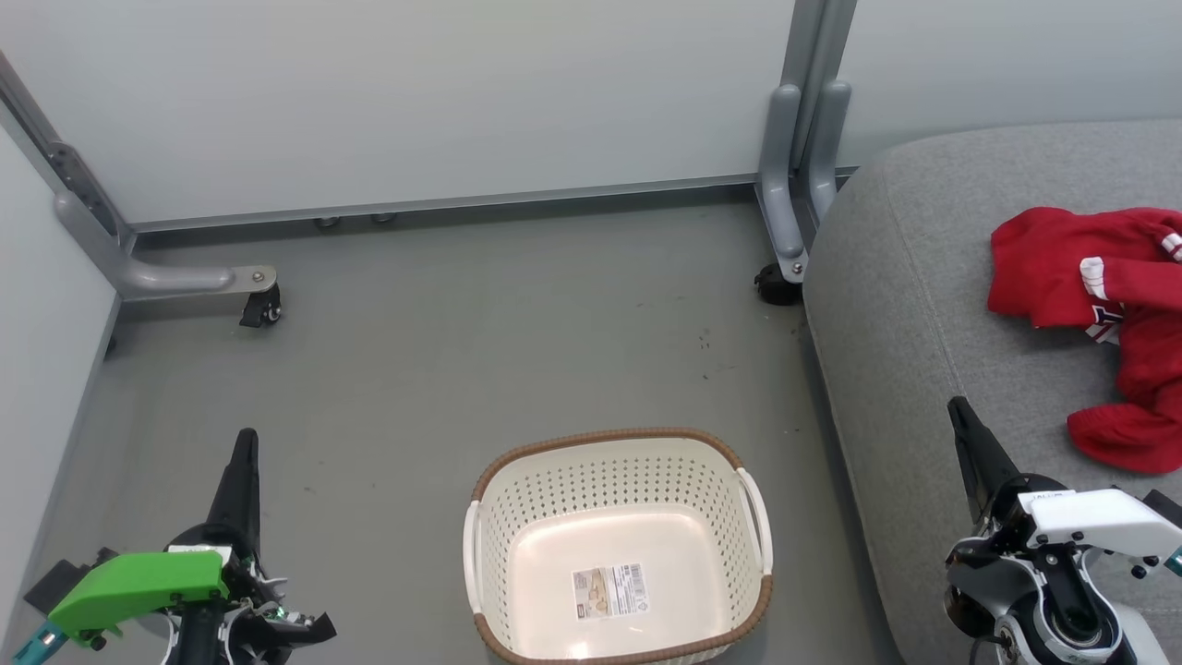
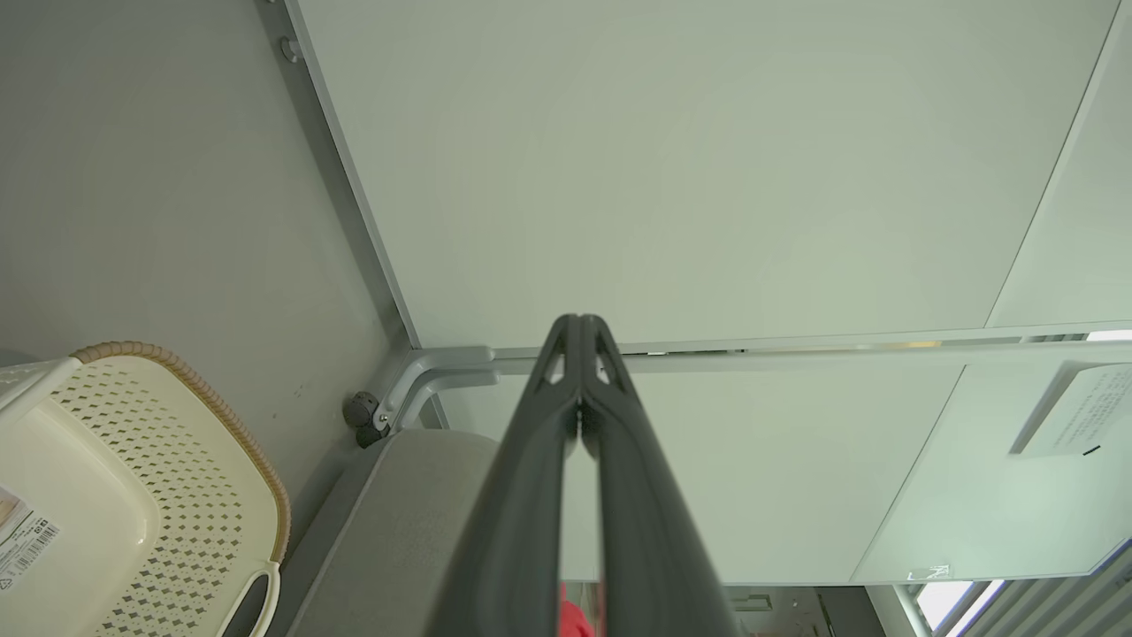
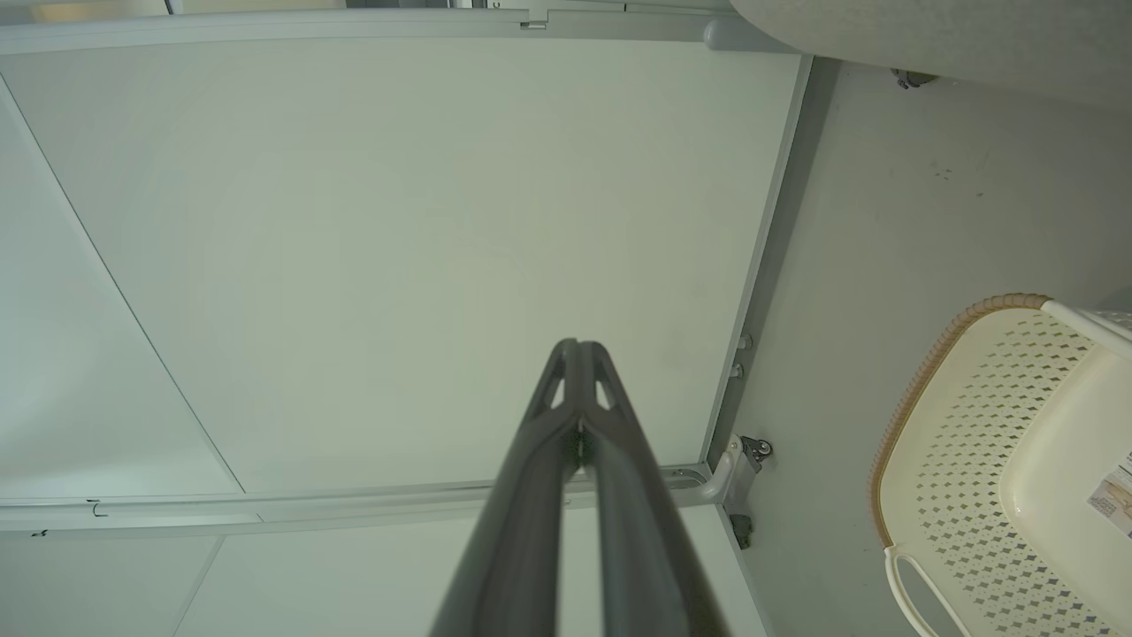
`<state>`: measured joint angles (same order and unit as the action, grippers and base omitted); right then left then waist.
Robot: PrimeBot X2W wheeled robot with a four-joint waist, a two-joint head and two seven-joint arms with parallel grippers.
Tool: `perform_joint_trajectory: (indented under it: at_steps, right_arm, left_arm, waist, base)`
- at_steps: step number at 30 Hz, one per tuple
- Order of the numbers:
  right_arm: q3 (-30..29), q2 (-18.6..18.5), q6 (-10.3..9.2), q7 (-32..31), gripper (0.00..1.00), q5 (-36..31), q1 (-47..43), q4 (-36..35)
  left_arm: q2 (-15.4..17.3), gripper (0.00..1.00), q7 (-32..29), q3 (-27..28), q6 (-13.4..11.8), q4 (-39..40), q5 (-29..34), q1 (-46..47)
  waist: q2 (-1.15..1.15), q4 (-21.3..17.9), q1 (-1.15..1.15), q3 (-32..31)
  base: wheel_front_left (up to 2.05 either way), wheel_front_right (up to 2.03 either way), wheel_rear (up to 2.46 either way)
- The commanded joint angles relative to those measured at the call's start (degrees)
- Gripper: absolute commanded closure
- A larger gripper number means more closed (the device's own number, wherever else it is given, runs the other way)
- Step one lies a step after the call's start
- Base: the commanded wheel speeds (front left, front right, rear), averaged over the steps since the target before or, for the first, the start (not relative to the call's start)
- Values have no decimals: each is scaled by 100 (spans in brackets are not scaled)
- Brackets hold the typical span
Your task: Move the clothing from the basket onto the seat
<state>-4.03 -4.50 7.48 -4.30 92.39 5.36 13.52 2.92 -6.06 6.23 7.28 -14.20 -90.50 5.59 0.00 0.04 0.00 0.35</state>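
Note:
The cream basket [image 1: 617,545] with its brown rim stands on the floor at bottom centre, holding only a label; it also appears at the edge of the wrist views [image 2: 133,495] [image 3: 1008,478]. The red clothing [image 1: 1103,314] with white trim lies crumpled on the grey seat [image 1: 914,305] at the right. My left gripper [image 1: 246,441] points up at the lower left, shut and empty, well left of the basket [image 2: 581,320]. Over the seat's front part, short of the clothing, my right gripper [image 1: 957,406] is shut and empty too [image 3: 579,345].
Pale partition walls [image 1: 416,102] close the back and left. Their grey metal feet with castors [image 1: 263,309] [image 1: 778,284] stand on the grey floor [image 1: 480,351]. The seat's corner [image 2: 398,513] shows beside a castor in the left wrist view.

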Motion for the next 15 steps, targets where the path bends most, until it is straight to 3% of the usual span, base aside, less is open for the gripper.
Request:
perform_joint_trajectory:
  at_steps: [1,15]
  right_arm:
    - [-18,-14,2,-32,100,122,90,34]
    - [-55,14,2,-73,100,165,89,57]
  left_arm:
    - [-3,100,-50,39,35,23,-127,102]
    - [-5,100,-69,46,38,20,-201,92]
  waist:
    - [0,-1,0,-6]
    - [0,-4,0,-17]
  base:
    - [0,0,0]
    - [0,0,0]
